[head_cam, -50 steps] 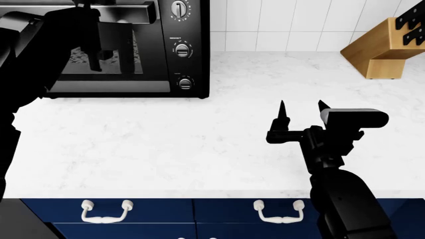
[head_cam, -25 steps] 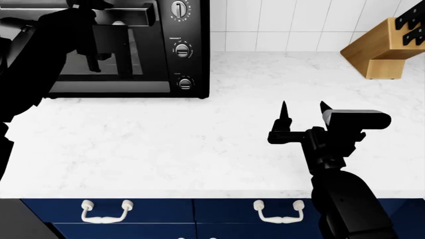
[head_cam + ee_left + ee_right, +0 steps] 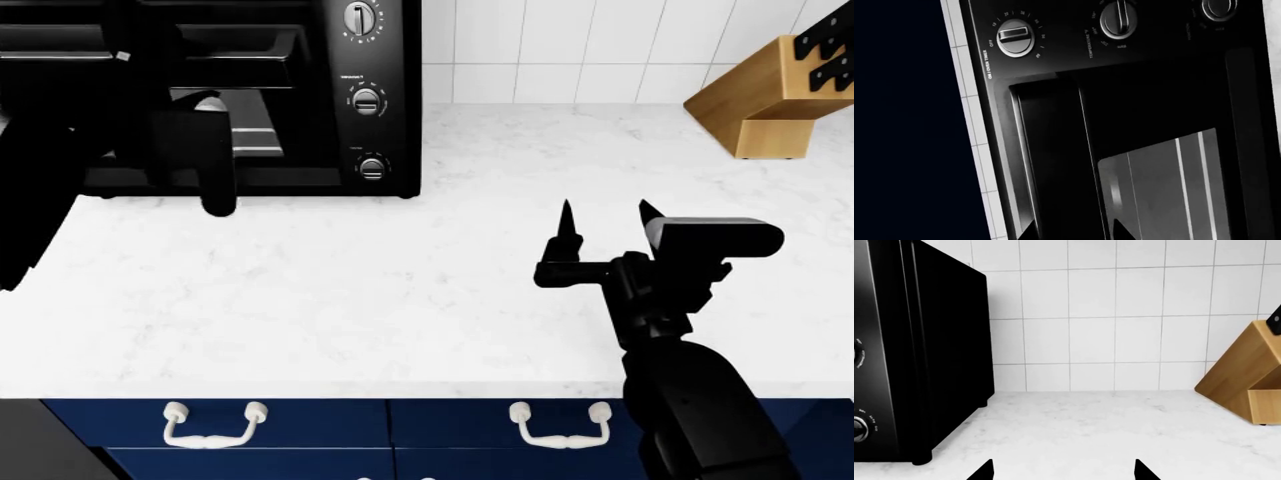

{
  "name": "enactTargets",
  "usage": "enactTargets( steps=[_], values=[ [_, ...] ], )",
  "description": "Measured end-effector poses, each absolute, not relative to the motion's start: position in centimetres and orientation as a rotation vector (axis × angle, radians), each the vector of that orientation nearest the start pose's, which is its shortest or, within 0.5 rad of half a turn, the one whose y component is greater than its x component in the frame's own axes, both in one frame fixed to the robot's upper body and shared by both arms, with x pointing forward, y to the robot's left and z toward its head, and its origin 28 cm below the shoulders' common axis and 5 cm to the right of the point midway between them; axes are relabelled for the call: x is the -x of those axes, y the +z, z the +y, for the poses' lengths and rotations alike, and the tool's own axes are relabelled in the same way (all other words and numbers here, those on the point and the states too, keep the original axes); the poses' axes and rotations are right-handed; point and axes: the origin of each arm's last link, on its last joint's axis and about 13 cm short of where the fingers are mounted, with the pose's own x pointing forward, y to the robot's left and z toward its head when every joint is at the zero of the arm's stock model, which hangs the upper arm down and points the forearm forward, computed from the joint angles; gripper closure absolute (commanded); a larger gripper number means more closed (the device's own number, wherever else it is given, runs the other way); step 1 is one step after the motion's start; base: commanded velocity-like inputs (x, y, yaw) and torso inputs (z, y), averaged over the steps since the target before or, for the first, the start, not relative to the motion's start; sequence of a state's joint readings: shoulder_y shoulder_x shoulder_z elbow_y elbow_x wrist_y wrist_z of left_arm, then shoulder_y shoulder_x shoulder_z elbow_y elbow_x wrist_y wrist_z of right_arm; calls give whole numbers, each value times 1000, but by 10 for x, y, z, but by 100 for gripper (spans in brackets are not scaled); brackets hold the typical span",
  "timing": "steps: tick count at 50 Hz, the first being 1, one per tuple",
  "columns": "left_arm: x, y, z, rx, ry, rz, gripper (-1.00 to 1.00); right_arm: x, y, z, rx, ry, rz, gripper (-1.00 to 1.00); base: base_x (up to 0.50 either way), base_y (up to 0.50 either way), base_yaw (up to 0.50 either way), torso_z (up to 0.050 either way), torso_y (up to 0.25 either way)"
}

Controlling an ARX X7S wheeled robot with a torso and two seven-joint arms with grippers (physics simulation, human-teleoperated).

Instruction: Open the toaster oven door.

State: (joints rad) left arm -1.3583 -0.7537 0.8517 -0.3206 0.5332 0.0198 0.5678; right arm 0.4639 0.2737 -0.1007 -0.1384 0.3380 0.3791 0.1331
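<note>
Two sets of fingers: right open and empty, left [image 3: 214, 205] around the handle of the toaster oven [image 3: 360, 60], its door [image 3: 147, 45] ajar.

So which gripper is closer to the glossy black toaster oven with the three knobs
Left. The left gripper hangs directly before the glossy black toaster oven, at its glass door. The right gripper hovers over bare marble counter, well to the oven's right.

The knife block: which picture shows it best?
The head view: the knife block shows nearly whole on the counter, black handles on top. The right wrist view catches only part at the frame's edge. The left wrist view shows none of it.
</note>
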Motion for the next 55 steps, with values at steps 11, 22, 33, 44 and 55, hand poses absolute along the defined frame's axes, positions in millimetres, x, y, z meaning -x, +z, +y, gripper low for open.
enactTargets(
  steps=[11, 22, 33, 44, 55],
  values=[
    [-324, 333, 331, -1741, -311, -150, 100, -296, 140, -131, -22, 31, -189, -100, 0, 0, 1, 0, 0],
    [-298, 321, 331, -1735, -350, -124, 100, -296, 141, -129, -24, 39, -193, -100, 0, 0, 1, 0, 0],
    [-275, 310, 330, -1729, -399, -76, 100, -295, 142, -128, -26, 43, -195, -100, 0, 0, 1, 0, 0],
    [-259, 297, 329, -1724, -457, -25, 100, -295, 142, -128, -30, 46, -196, -100, 0, 0, 1, 0, 0],
    [-246, 279, 328, -1708, -524, 44, 100, -295, 141, -128, -36, 48, -197, -100, 0, 0, 0, 0, 0]
  ],
)
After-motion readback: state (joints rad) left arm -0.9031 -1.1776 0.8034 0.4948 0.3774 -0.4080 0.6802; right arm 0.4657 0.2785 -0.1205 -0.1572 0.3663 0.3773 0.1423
